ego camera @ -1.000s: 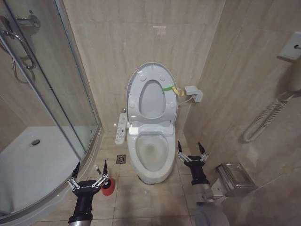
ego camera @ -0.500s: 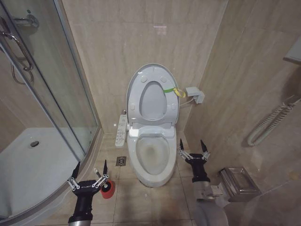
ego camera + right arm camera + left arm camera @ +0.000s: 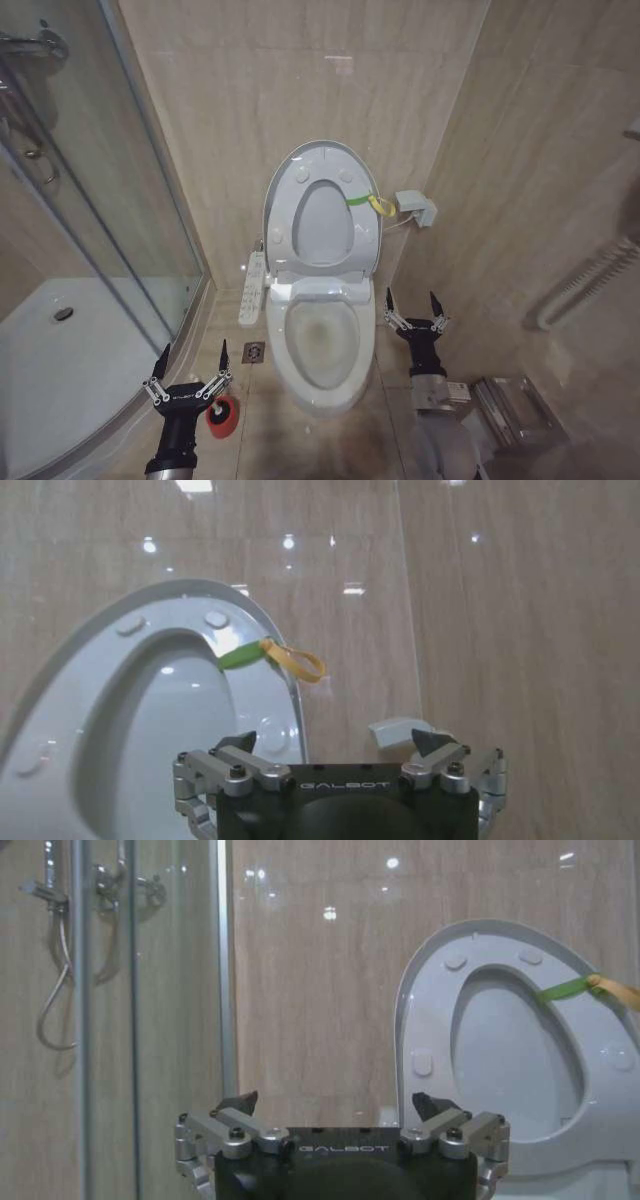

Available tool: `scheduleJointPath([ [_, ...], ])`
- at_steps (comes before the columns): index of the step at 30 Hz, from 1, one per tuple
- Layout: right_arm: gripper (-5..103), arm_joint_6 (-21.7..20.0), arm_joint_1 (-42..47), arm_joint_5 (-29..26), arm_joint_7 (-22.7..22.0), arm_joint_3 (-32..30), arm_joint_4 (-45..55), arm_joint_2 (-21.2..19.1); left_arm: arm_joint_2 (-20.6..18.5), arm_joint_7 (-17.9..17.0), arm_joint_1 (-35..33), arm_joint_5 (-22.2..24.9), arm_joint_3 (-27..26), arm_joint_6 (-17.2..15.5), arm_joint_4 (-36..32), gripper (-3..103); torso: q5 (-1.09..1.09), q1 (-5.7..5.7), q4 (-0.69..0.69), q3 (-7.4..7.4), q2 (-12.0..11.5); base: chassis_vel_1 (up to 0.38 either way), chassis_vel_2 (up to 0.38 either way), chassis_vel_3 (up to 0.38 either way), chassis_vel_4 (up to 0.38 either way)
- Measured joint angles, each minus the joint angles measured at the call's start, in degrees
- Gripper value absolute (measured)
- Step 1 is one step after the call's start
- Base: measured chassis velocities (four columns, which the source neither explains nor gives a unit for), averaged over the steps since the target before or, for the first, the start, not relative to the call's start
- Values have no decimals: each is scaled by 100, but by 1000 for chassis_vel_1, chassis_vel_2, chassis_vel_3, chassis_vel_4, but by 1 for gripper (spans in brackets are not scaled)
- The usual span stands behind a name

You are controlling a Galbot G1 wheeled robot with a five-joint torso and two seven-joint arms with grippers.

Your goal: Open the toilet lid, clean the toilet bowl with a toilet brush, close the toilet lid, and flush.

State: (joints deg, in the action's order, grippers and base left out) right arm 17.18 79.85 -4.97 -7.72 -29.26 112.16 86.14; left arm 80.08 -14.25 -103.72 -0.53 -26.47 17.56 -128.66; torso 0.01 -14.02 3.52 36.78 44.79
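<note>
The whole head view has slid: the robot has drawn nearer and the toilet now sits a little lower and larger. The lid (image 3: 322, 205) stands raised against the wall at frame centre, the seat up with it, and the bowl (image 3: 318, 345) lies bare below. The brush (image 3: 212, 398) waits in its red cup (image 3: 222, 415) at lower left, just behind the left claw (image 3: 188, 369), fingers spread. The right claw (image 3: 412, 308), also spread, hangs beside the bowl's right rim. Risks: tipping the cup, or clipping the shower glass (image 3: 120, 200) in that narrow gap.
</note>
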Motion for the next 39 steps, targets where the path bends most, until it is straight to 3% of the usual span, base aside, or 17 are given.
scheduleJointPath([
  [33,100,-25,-477,96,-316,-6,-371,-41,0,-1,-1,0,-1,0,0,100,-1,7,0,-2,2,-17,14,16,-16],
  [39,100,-30,-585,625,-539,-46,-479,-44,-1,-1,0,0,-2,0,0,100,-1,2,-1,-1,1,-57,62,73,-63],
])
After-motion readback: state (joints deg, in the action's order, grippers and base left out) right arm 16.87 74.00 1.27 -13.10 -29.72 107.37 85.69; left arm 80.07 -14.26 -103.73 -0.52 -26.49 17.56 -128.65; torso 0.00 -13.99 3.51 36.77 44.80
